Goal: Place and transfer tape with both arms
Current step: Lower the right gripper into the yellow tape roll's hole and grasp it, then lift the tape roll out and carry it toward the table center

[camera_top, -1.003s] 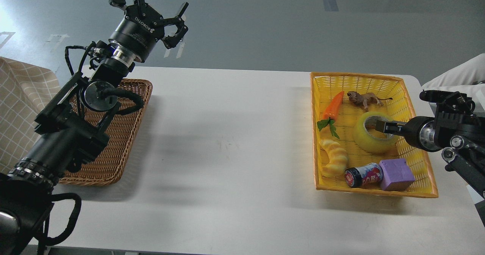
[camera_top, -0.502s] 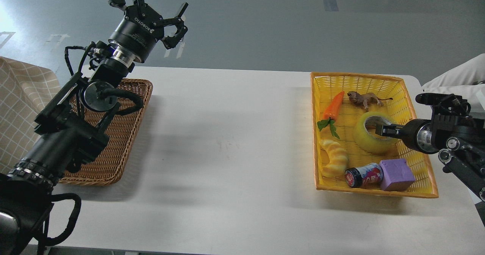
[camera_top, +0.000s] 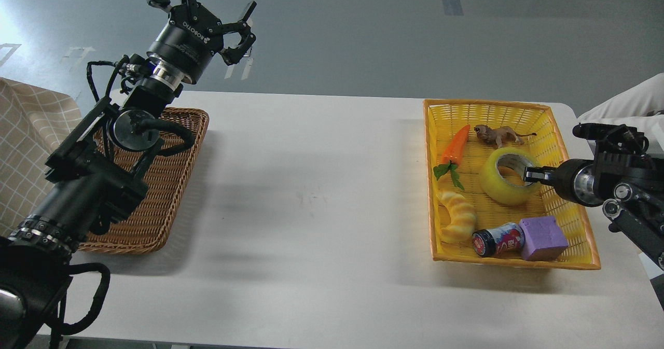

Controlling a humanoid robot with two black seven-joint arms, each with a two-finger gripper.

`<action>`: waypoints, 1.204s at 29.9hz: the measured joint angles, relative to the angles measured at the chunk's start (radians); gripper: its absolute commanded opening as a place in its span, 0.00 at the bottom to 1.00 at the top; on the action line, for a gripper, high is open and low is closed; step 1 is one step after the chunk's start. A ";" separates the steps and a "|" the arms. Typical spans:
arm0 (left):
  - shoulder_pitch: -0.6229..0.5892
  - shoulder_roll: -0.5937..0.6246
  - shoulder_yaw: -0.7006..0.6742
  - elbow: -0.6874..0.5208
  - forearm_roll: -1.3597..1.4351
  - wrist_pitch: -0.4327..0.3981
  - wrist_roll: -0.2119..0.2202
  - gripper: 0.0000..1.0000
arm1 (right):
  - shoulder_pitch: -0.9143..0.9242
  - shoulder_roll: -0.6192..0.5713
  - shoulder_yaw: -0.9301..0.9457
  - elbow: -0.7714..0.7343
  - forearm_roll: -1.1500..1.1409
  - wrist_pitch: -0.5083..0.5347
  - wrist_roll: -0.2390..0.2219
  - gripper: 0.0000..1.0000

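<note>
Progress is early: our right fingers [camera_top: 530, 175] clench the rim of the glossy yellow tape roll [camera_top: 505, 178], tilted inside the yellow plastic basket [camera_top: 570, 219]. Our left fingers [camera_top: 210, 7] hang spread, well apart; handover and placing remain.

right gripper [camera_top: 530, 175] at tape [camera_top: 506, 178] rim | yellow basket [camera_top: 570, 204] | left gripper [camera_top: 207, 8] raised, jaws apart

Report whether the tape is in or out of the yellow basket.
In. The tape sits within the yellow basket walls, tilted, with the right gripper at its rim.
</note>
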 measured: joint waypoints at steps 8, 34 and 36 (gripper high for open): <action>-0.003 0.000 0.000 0.000 0.000 0.000 0.000 0.98 | 0.025 -0.013 0.004 0.059 0.007 0.000 0.001 0.00; -0.017 0.030 -0.003 0.000 0.000 0.000 -0.001 0.98 | 0.307 0.181 -0.060 0.150 0.111 0.000 0.001 0.00; -0.018 0.030 -0.003 0.000 0.000 0.000 -0.001 0.98 | 0.324 0.205 -0.085 0.148 0.111 0.000 0.002 0.00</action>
